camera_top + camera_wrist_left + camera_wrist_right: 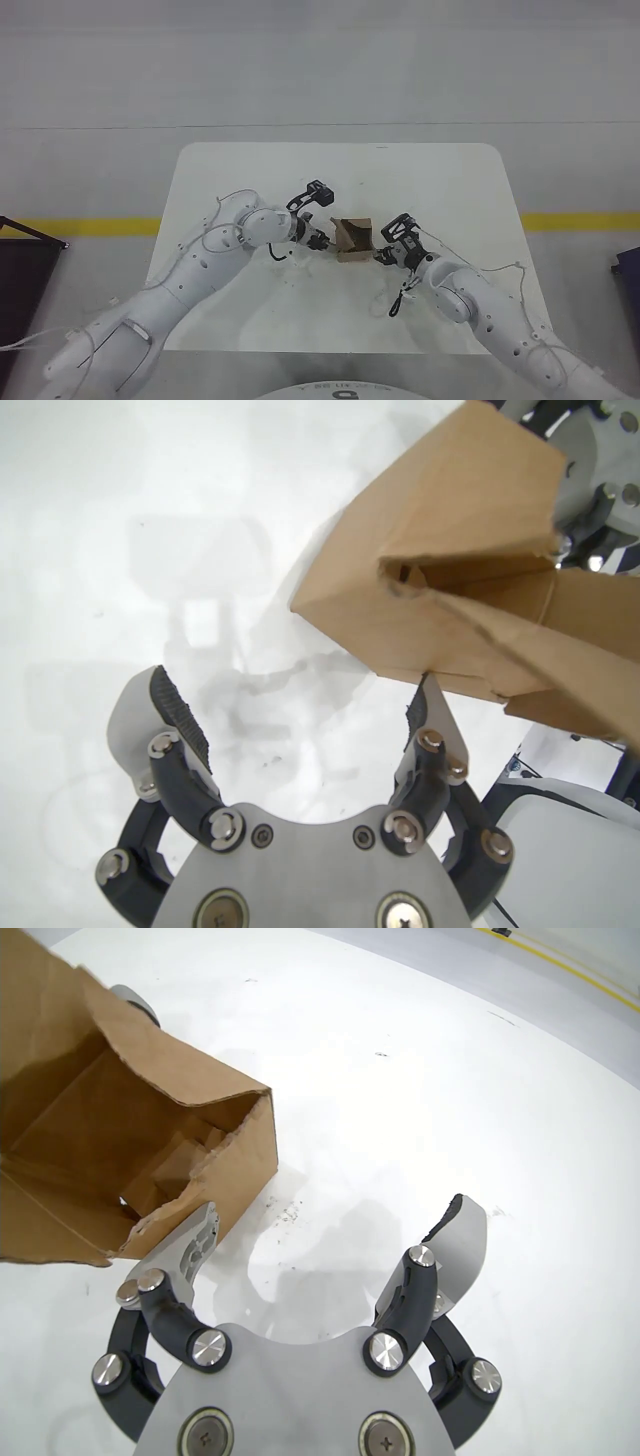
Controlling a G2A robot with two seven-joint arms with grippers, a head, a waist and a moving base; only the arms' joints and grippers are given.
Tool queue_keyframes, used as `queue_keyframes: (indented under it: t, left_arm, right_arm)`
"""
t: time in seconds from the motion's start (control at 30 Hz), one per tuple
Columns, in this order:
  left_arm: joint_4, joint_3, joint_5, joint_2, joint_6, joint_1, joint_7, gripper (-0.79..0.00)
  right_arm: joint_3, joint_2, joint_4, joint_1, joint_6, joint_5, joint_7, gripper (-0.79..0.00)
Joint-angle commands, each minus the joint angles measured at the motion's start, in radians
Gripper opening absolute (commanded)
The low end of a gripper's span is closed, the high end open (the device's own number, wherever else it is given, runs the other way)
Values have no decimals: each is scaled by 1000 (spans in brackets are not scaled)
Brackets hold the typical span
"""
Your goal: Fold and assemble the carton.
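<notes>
The left gripper (295, 686) and right gripper (335, 1208) flanked the carton (352, 238), jaws spread, empty. Even pressure on opposite walls seemed wise.

We read no text, label or number on the carton (90, 1093) or the table (400, 1078); a cut-out mark on one finger (197, 1240) of the right gripper (336, 1205) may be lettering, too unclear to tell
</notes>
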Motion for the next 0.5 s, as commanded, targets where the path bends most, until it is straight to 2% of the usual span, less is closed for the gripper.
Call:
queue_keyframes:
  t: [0.0,0.2,0.37,0.47]
  left_arm:
    - [-44,-38,3,16,10,32,-6,0]
    - [-189,-160,8,63,37,135,-28,0]
    - [-318,-286,-131,88,65,239,28,0]
    - [-382,-330,-176,98,64,280,34,0]
  right_arm:
    - [4,-2,0,-3,-10,-4,-5,0]
    - [35,-6,-4,-17,-9,-2,-35,0]
    - [84,-5,-3,-42,-15,30,-84,0]
    - [100,-5,-5,-55,-25,19,-98,0]
